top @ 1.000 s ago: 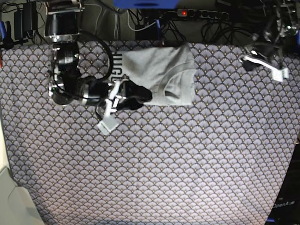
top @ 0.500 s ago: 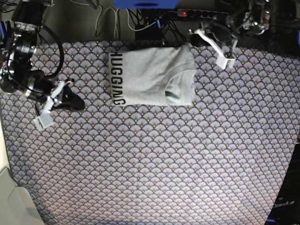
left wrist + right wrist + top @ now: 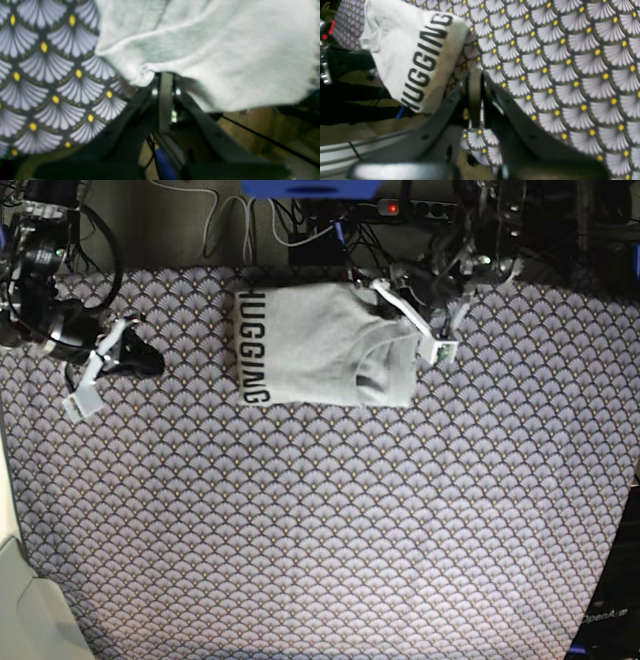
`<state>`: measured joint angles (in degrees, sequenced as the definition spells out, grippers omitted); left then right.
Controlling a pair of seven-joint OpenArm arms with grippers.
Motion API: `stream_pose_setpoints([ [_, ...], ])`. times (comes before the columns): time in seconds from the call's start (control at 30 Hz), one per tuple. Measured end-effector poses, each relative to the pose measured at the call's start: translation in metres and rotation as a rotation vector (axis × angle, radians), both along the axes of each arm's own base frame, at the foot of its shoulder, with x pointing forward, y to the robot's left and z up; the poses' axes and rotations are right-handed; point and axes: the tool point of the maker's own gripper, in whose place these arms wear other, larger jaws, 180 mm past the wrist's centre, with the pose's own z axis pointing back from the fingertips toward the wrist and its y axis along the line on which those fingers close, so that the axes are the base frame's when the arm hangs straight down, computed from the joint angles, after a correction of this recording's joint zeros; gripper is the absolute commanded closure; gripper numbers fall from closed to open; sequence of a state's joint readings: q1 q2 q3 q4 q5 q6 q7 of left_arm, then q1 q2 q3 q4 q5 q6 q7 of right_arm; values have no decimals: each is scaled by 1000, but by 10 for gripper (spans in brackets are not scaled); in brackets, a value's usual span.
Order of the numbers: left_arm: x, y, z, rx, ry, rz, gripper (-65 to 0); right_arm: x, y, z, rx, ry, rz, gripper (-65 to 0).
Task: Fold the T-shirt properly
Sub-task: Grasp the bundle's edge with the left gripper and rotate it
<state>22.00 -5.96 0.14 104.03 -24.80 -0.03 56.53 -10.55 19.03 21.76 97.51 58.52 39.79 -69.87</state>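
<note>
Right pincer (image 3: 85,385) clenched on nothing, fingers pressed together in its wrist view (image 3: 475,82), hovering over bare fan-patterned tablecloth (image 3: 320,520) on the worktop. It sits well apart from the T-shirt (image 3: 325,345), out past the shirt's lettered end.

T-shirt is a folded grey block near the worktop's far edge. "HUGGING" lettering (image 3: 251,350) runs along the fold edge that faces the right pincer; from the right wrist camera the print (image 3: 425,57) shows up and to the left of the closed tips, not touching them.

Left pincer (image 3: 425,330) clenched too, at the opposite end of the shirt, by the collar (image 3: 375,370) side. In its wrist view the closed tips (image 3: 165,82) are right at the edge of a bunched fold of grey cloth (image 3: 212,50); cloth covers the area just past the tips. Blurred there, so can't tell whether fabric is actually pinched between them or just lying against them.

Beyond the shirt, past the worktop's far edge: a power strip (image 3: 420,208) with a red light, plus tangled cables (image 3: 300,230).
</note>
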Motion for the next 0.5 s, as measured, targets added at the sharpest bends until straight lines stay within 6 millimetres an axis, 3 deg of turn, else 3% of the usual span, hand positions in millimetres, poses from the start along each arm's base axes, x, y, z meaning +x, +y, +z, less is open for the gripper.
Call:
stream_pose_setpoints([
  [0.27, 12, -5, -14, -42, 27, 10, -4, 1, -21, 6, -35, -12, -33, 0],
  [0.33, 21, -8, -15, -52, 12, 25, -3, 2, -30, 8, -46, -19, -62, 0],
  [0.5, 53, -16, -11, -63, -16, 34, -3, 2, -33, 9, -48, -23, -69, 0],
])
